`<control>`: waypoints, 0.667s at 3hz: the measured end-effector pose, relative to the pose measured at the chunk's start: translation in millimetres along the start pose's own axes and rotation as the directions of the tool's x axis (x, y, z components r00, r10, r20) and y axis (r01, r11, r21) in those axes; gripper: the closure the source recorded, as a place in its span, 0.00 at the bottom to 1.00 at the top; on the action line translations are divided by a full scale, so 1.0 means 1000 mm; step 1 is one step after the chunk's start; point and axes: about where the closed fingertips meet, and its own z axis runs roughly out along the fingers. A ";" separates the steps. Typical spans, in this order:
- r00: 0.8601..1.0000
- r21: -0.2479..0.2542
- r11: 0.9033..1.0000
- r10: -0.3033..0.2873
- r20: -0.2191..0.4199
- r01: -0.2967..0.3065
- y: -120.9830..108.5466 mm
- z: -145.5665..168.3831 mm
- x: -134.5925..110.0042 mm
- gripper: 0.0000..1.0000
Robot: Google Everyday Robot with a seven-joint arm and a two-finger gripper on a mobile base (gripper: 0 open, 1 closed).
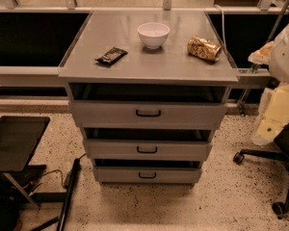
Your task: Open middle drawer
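A grey metal cabinet [149,69] has three stacked drawer fronts. The middle drawer [183,150] is the second front, with a small black loop handle [147,149] at its centre. A dark gap shows above it. The top drawer [192,113] is widest and the bottom drawer [173,175] is narrowest. My gripper [277,112], on the pale arm, is at the right edge of the view. It is to the right of the cabinet, higher than the cabinet top, and touches nothing.
On the cabinet top lie a white bowl [153,34], a black snack bar [111,56] and a crumpled golden bag [203,48]. A black office chair base [274,160] stands at the right. A black stand [14,141] and cables are at the left on the speckled floor.
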 end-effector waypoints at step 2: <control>0.961 -0.128 0.991 0.066 0.268 -0.032 0.058 0.129 0.037 0.00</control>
